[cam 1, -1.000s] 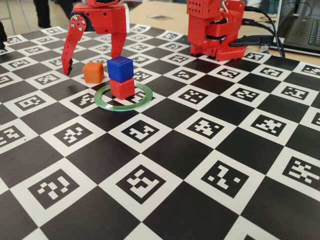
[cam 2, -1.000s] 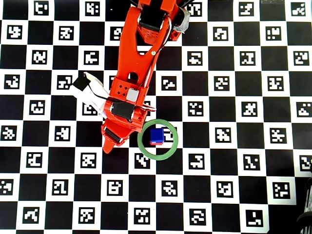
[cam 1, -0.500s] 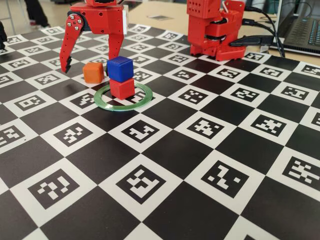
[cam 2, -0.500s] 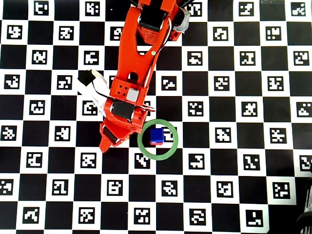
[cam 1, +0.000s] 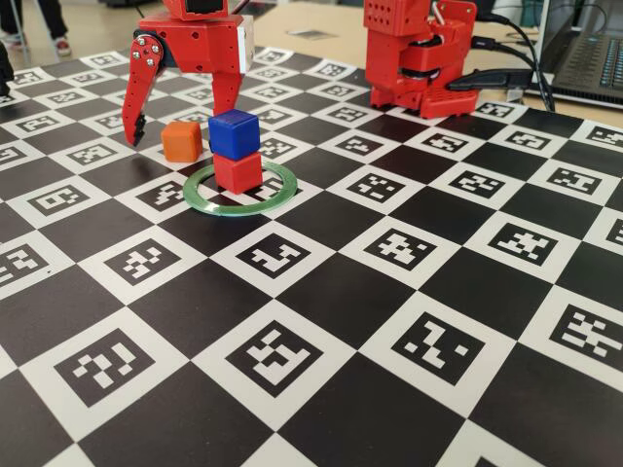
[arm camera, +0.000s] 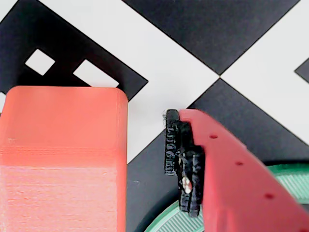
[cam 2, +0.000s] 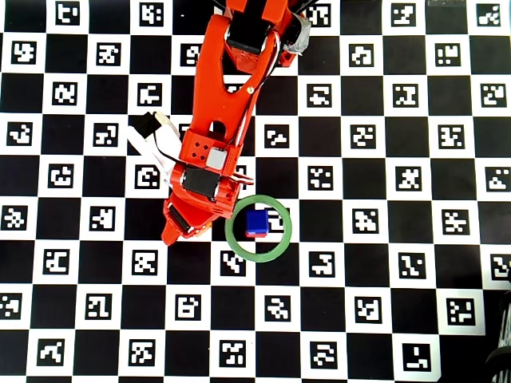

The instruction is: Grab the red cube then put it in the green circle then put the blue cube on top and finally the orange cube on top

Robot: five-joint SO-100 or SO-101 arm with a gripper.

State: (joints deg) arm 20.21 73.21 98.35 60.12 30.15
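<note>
The red cube (cam 1: 238, 171) sits inside the green circle (cam 1: 200, 201), and the blue cube (cam 1: 234, 133) is stacked on top of it. The orange cube (cam 1: 182, 141) rests on the board just left of the ring. My gripper (cam 1: 178, 125) is open and lowered around the orange cube, one finger on each side. In the wrist view the orange cube (arm camera: 63, 159) fills the lower left, and a padded finger (arm camera: 179, 159) stands a small gap to its right, over the ring (arm camera: 289, 181). In the overhead view the arm hides the orange cube; the blue cube (cam 2: 256, 221) and ring (cam 2: 239, 247) show.
The board (cam 1: 389, 321) is a black and white checker pattern with printed markers. The arm's red base (cam 1: 419, 58) stands at the back right in the fixed view, with cables and a laptop (cam 1: 594, 49) beyond it.
</note>
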